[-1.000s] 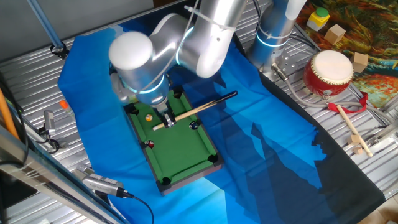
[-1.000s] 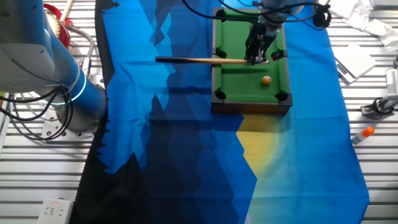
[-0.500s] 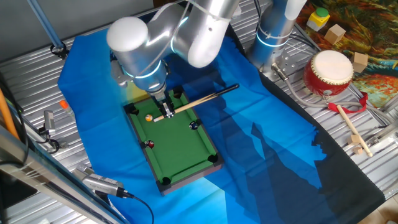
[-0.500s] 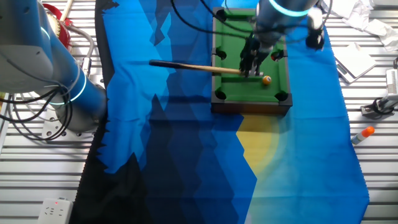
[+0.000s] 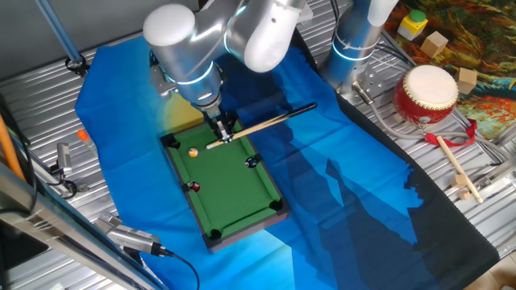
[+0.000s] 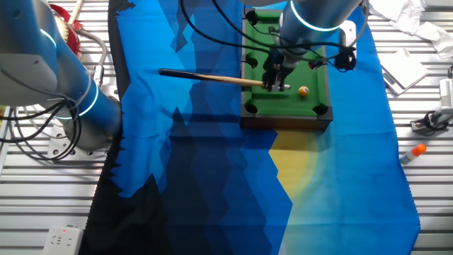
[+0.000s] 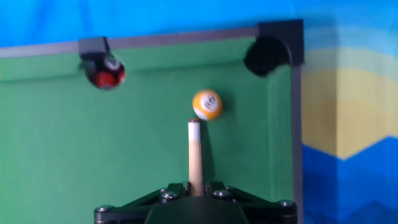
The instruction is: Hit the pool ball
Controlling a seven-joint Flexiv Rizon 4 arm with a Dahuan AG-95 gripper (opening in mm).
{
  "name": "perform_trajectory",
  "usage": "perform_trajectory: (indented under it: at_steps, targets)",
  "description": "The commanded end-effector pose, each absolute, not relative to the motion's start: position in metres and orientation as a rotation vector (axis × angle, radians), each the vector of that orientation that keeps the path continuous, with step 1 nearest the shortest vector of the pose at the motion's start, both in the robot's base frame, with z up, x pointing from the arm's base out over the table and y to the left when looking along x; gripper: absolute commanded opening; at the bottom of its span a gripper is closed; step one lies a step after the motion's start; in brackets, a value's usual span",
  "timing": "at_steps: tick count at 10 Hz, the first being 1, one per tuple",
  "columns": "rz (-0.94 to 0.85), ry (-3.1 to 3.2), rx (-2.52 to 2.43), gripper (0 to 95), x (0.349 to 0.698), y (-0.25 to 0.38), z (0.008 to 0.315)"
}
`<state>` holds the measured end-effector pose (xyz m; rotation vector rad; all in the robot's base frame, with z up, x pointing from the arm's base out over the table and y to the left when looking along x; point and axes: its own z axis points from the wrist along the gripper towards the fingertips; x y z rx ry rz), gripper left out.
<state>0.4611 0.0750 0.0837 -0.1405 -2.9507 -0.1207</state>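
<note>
Three balls lay on mini pool table (image 5: 242,189); pool ball (image 7: 207,104) mid-frame, off cue stick (image 7: 195,155) tip; gripper (image 5: 222,137) clamped on cue.

One pool table (image 5: 234,189). Three balls on it: one orange (image 5: 193,151), one red (image 5: 193,186), one dark (image 5: 251,162). One cue (image 5: 266,125). One drum (image 5: 426,93) beside the cloth.
</note>
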Motion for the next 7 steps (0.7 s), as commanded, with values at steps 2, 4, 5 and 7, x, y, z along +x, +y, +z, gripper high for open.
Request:
perform_trajectory:
  at_steps: [2,4,5,7]
  targets:
    - [-0.114,-2.969,-0.152,0.0,0.472,0.070,0.075]
    - [-0.107,-2.954,-0.153,0.0,0.503,0.057,0.088]
    - [-0.107,-2.936,-0.153,0.0,0.514,0.053,0.100]
    - [-0.117,-2.922,-0.175,0.0,0.525,0.054,0.109]
